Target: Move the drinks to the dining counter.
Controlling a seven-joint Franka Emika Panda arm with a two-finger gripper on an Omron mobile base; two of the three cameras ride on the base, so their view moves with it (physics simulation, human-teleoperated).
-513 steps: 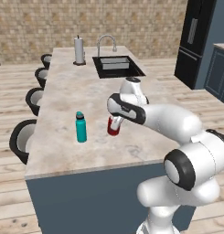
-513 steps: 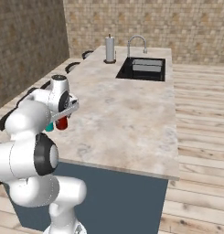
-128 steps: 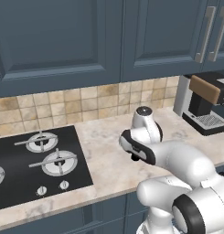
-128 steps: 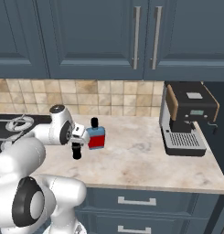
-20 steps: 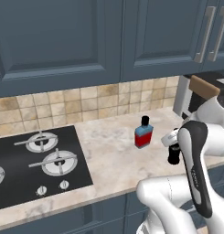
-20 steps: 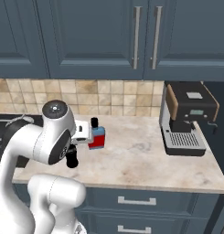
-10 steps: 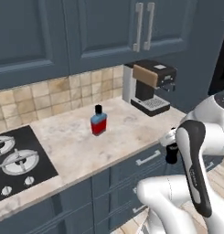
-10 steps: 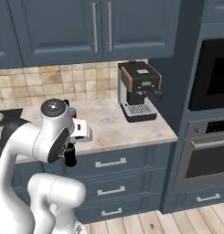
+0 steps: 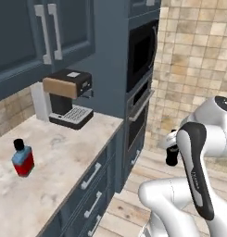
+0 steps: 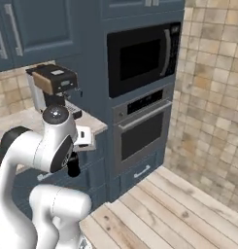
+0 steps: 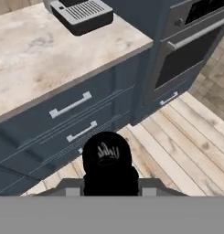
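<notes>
My gripper [image 9: 171,144] is shut on the small black bottle [image 9: 172,156], which hangs out over the wooden floor, off the counter's edge. That bottle [image 10: 73,168] sits below my wrist in the right base view, and its round black cap [image 11: 106,153] shows close up in the hand view. The flat blue bottle with red label [image 9: 22,158] stands alone on the narrow marble counter [image 9: 64,148], far left of my hand. The dining counter, the teal bottle and the red can are out of view.
A coffee machine [image 9: 66,97] stands at the counter's end beside a tall dark unit with a microwave [image 10: 142,56] and an oven [image 10: 142,133]. Blue drawers [image 11: 72,123] lie below the counter. Open wooden floor [image 10: 164,209] runs to a tiled wall [image 9: 193,69].
The whole picture has swung right with the base: counter and coffee machine slid left, and the oven unit and tiled wall came into view. The black bottle stays in my grip.
</notes>
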